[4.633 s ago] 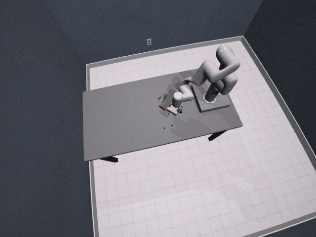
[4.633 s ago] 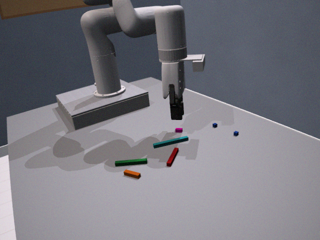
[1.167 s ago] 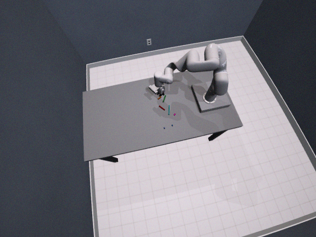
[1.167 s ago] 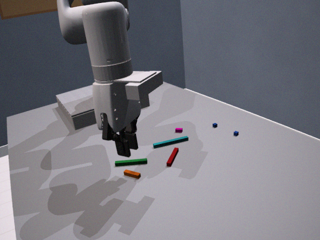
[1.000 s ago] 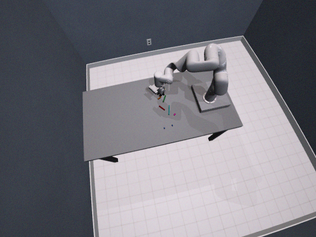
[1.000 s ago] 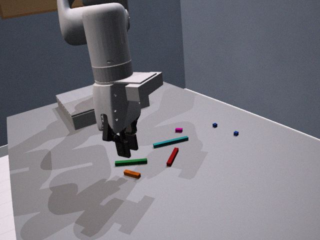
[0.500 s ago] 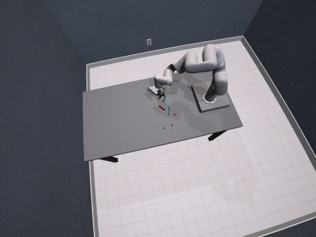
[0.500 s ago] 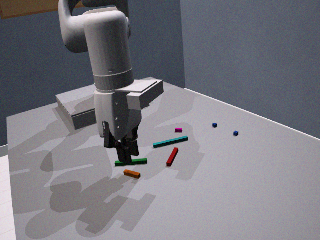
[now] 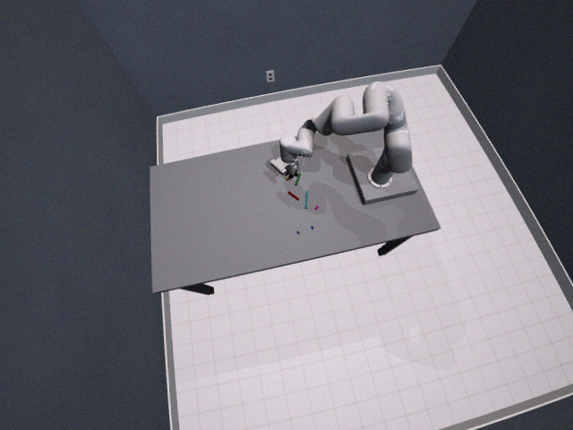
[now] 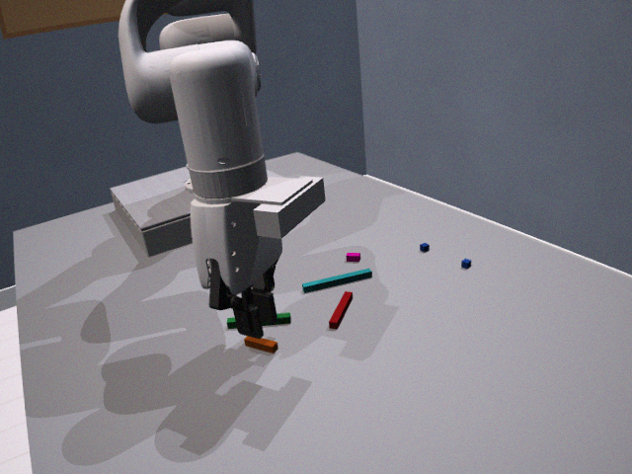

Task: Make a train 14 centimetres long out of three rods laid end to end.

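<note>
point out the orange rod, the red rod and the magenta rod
orange rod (image 10: 261,344), exterior view, middle of its top face
red rod (image 10: 341,309), exterior view, middle of its length
magenta rod (image 10: 353,256), exterior view, centre of its top face
</note>
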